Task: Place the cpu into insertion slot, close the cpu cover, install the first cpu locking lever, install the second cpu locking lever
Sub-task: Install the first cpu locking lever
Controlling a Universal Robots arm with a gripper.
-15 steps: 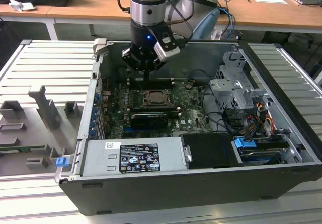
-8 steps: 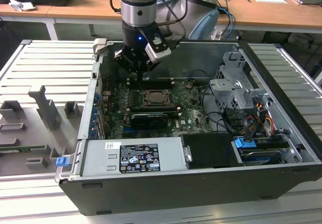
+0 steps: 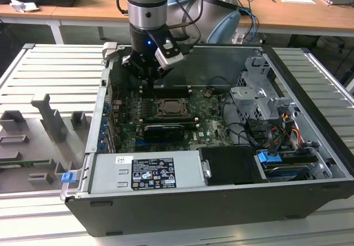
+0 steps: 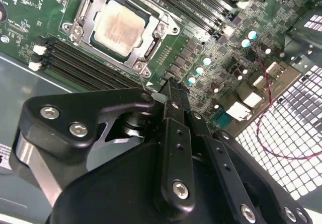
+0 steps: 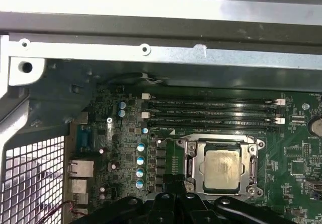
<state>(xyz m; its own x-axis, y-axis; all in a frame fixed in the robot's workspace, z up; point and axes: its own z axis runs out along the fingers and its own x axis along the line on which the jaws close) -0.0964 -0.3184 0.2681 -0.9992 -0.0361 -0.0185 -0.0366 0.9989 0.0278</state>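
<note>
Our end effector (image 3: 150,80), tips pressed together and empty, hangs near the cpu (image 3: 167,109), which lies in the slot (image 3: 159,114) mid-frame in the exterior view. We should go slow, straight, gentle.

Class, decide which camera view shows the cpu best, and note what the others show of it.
The second wrist view: the cpu appears largest there, its silver-grey top unobstructed, framed by the cpu cover. The first wrist view shows the cpu whole but smaller. In the exterior view the cpu is a tiny square on the motherboard.
</note>
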